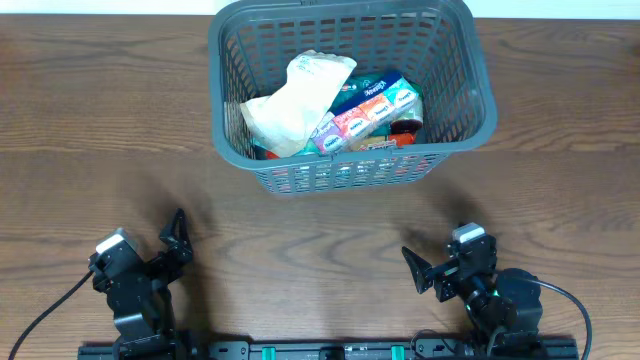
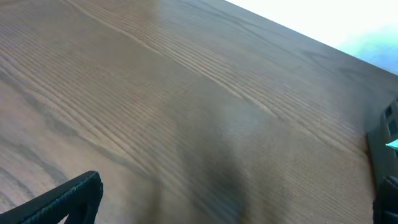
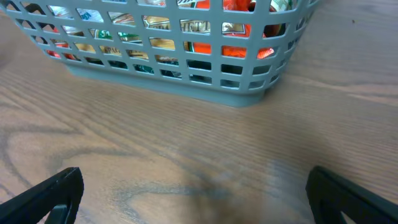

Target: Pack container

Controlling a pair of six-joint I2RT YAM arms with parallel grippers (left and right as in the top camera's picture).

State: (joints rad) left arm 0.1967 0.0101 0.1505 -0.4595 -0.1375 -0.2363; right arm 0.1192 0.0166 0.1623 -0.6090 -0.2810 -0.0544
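Across the whole scene runs the dark wood-grain worktop (image 1: 100, 120), and at its far middle, a little right of centre, stands the container (image 1: 340, 172), a big grey basket with lattice sides and a thick rim, upright and flat on the wood. Inside it a crumpled white pouch (image 1: 300, 95) leans across the left half, its top reaching toward the far wall. Just right of the pouch and touching it lies a row of colourful packets (image 1: 372, 108), slanting from the near side up toward the far right. From the right wrist view, red-orange packaging (image 3: 239, 51) shows through the openings of the near wall, low at the right end, with more wrappers dimly seen further left; what they are cannot be read. Well apart from the basket, both arms sit at the near edge. The left tool (image 1: 178, 240) is at the near left over bare wood, its jaws spread wide with nothing between them; in its own camera one dark finger (image 2: 68, 199) shows at the lower left corner and the other only at the right edge. The right tool (image 1: 425, 272) is at the near right, facing the basket's near wall, jaws likewise wide apart and holding nothing, one finger (image 3: 50, 199) in each lower corner of its view.
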